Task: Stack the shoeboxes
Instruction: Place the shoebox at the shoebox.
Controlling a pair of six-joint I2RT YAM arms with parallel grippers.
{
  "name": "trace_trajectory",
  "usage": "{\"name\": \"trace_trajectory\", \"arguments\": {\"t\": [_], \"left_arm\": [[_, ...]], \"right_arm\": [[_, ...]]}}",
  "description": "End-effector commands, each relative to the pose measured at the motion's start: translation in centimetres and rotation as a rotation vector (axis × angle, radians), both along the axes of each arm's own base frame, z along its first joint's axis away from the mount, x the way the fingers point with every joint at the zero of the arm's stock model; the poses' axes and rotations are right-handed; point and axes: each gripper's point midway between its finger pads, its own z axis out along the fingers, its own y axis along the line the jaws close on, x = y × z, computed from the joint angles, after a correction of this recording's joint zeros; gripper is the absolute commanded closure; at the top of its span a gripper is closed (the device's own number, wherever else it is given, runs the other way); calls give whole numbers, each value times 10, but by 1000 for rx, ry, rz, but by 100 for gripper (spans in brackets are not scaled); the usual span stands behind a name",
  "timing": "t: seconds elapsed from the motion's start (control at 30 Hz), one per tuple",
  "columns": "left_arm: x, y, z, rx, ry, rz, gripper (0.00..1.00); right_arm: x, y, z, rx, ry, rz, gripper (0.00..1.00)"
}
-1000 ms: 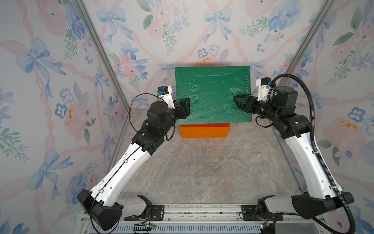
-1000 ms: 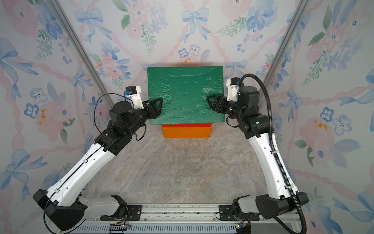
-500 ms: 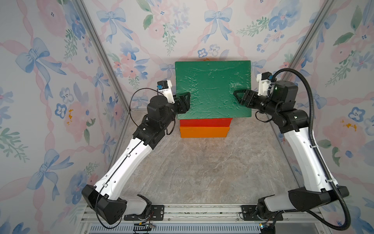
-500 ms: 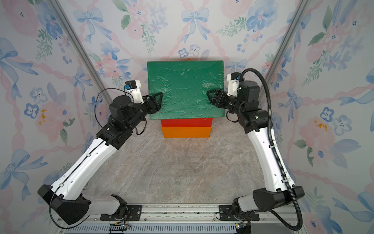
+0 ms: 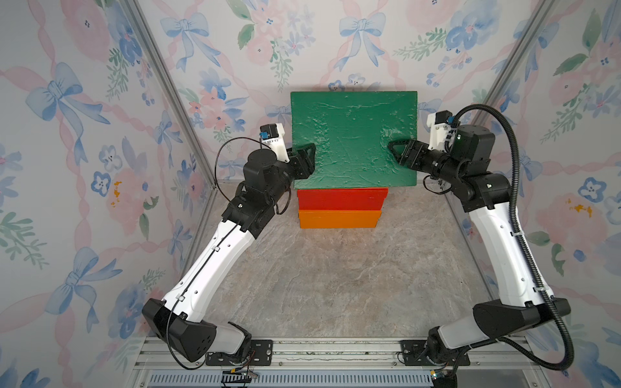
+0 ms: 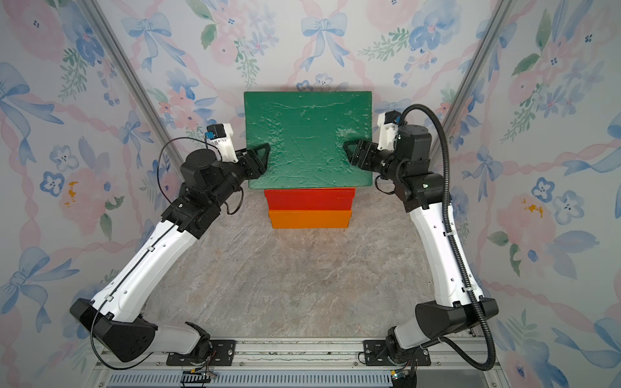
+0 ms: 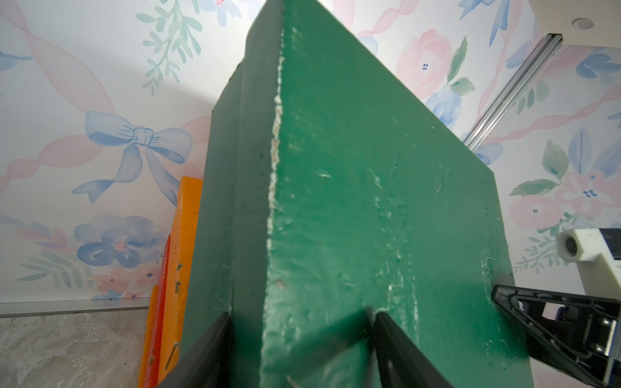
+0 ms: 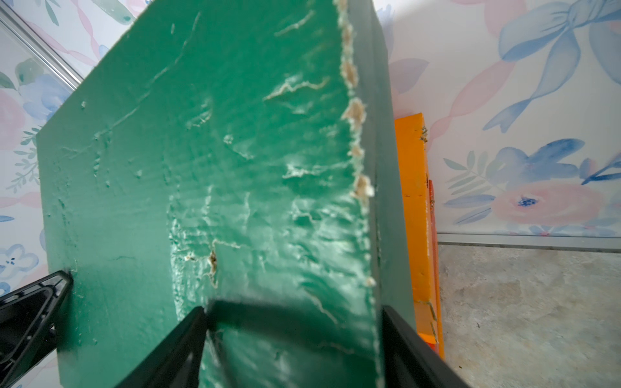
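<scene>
Left gripper [image 5: 308, 152] and right gripper [image 5: 394, 148], in both top views: each was clamped on an opposite end of the green shoebox [image 5: 353, 137], held level over the red shoebox [image 5: 342, 199] and lower orange shoebox [image 5: 339, 219] at the far side of the table [image 5: 336, 285]. Both arms were stretched far forward, with wrists turned inward. Alignment was hidden by the lid, so an off-centre release was judged able to topple the stack.

Left wrist view: the jaws were closed across the box's left end. An upper orange shoebox [image 7: 186, 218] lay just beneath; contact could not be told.

Right wrist view: the jaws were closed across the right end, beside torn cardboard. A slip there, or unequal release, was judged likely to tilt the box.
</scene>
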Motion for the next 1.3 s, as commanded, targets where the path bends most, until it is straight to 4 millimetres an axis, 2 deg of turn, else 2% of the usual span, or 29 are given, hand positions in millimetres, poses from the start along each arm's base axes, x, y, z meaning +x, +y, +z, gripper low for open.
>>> {"name": "trace_trajectory", "arguments": {"t": [0.0,0.43,0.53,0.57,0.8,1.07,1.27], "left_arm": [[-34,-74,18,-29,-81,-374,34],[-16,-79,21,-32,-84,-374,34],[-14,-79,22,-31,-86,-372,34],[-12,-79,22,-30,-87,-370,34],[-3,-79,28,-37,-97,-371,34],[4,-79,35,-45,-107,-371,34],[2,-78,40,-54,-113,-379,34]], "right_arm": [[-44,76,15,115,27,392,22],[-25,75,29,139,7,374,23],[-27,72,37,146,-9,371,22],[-16,76,26,144,17,370,23],[0,72,26,162,21,351,23],[7,73,32,180,12,356,23],[2,75,39,195,5,375,23]]}}
